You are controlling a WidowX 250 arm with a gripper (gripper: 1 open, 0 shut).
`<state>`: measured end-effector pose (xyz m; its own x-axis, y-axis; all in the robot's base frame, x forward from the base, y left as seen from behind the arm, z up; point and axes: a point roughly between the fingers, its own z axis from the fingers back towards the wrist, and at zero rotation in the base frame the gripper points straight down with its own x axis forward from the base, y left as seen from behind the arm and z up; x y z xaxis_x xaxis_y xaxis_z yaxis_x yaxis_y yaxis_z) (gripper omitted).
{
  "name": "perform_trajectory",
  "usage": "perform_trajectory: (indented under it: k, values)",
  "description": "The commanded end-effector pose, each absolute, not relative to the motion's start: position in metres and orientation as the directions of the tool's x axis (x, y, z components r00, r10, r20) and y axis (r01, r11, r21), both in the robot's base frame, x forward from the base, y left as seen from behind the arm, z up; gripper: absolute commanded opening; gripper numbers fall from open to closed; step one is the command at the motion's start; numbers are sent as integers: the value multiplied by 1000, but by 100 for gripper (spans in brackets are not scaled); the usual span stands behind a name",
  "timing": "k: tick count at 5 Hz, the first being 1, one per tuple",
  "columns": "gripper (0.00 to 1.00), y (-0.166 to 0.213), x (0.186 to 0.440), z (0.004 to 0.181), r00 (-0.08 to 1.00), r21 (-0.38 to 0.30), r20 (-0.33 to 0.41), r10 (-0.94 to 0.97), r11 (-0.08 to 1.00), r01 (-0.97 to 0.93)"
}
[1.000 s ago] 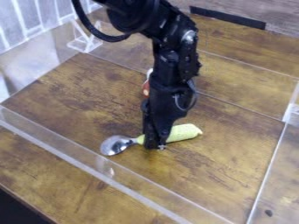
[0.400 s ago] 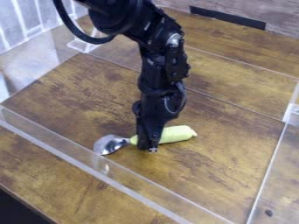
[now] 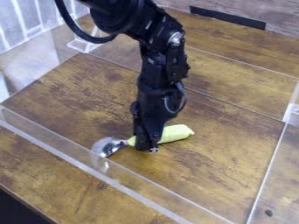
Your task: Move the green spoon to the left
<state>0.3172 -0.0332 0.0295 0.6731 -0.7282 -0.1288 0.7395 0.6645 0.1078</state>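
Note:
The green spoon lies on the wooden table, its thick yellow-green handle (image 3: 174, 134) pointing right and its shiny silver bowl (image 3: 110, 147) pointing left, close to the front clear wall. My gripper (image 3: 147, 144) points straight down from the black arm and is shut on the spoon where the handle meets the neck. Its fingertips sit at table level. The arm hides the middle of the spoon.
Clear acrylic walls fence the wooden table: a low front wall (image 3: 65, 140) just left of the spoon's bowl, and another (image 3: 274, 162) on the right. A white rack (image 3: 30, 26) stands at the back left.
The arm has shifted a little to the left, and the spoon has slid left with it, its bowl now nearer the front clear wall. The gripper stays shut.

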Motion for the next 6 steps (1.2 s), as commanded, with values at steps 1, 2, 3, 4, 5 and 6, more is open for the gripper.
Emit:
perform_trajectory:
  k: [1, 2, 3, 4, 5, 6]
  values:
    - [0, -48, 330, 57, 621, 160, -59, -782, 606, 779]
    - [0, -57, 334, 56, 554, 163, -59, -830, 540, 826]
    - [0, -64, 341, 63, 536, 171, -57, -842, 521, 837]
    - [0, -69, 351, 69, 515, 183, -57, -855, 498, 848]
    - [0, -56, 356, 90, 493, 210, -82, -866, 469, 858]
    - [0, -40, 361, 116, 490, 238, -116, -864, 455, 858]
